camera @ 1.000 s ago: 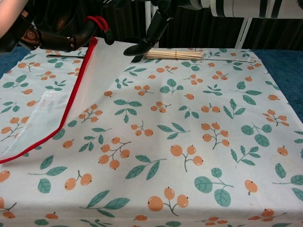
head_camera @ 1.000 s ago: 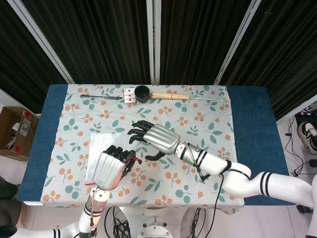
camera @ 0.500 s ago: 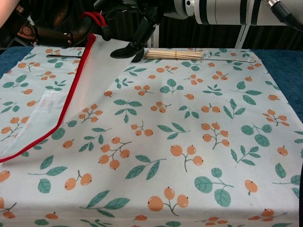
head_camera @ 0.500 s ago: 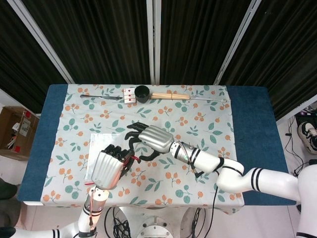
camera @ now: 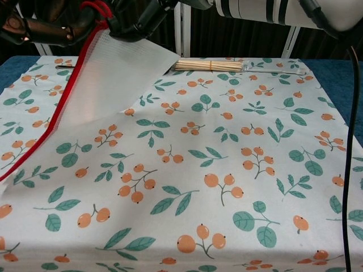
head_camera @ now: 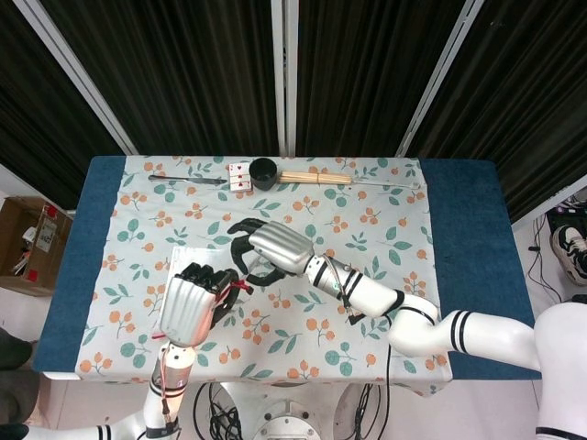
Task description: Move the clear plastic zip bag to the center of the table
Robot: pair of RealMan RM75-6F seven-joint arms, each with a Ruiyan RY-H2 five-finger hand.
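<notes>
The surface (head_camera: 459,197) is wide and wears a cloth with a leaf and berry print, and it is the biggest thing here. The clear plastic zip bag (camera: 96,90) sits over the part of that cloth closest to the robot's left side, away from the middle. One end of it is lifted up in the air and the rest slopes down to the cloth. It has a red zip edge (camera: 54,122) running along one side. The bag looks very thin and very light. It is floppy, so it bends and hangs instead of staying flat. The plastic looks smooth, so it may slip out of a loose hold. It should not break, but it could fold over or drag on the cloth. The red zip edge looks thicker and stiffer than the rest, so that is likely the best place to hold it. The left hand (head_camera: 190,305) is near the robot's edge of the cloth, and its dark fingers are curled around the red top of the bag, holding it up. The right hand (head_camera: 268,249) is just beside it, nearer the middle of the cloth. Its fingers reach down at the lifted end of the bag, but I cannot tell if they pinch it or only touch it. Far back on the cloth lie a bundle of wooden sticks (head_camera: 315,178) and a small black cup (head_camera: 264,170).
</notes>
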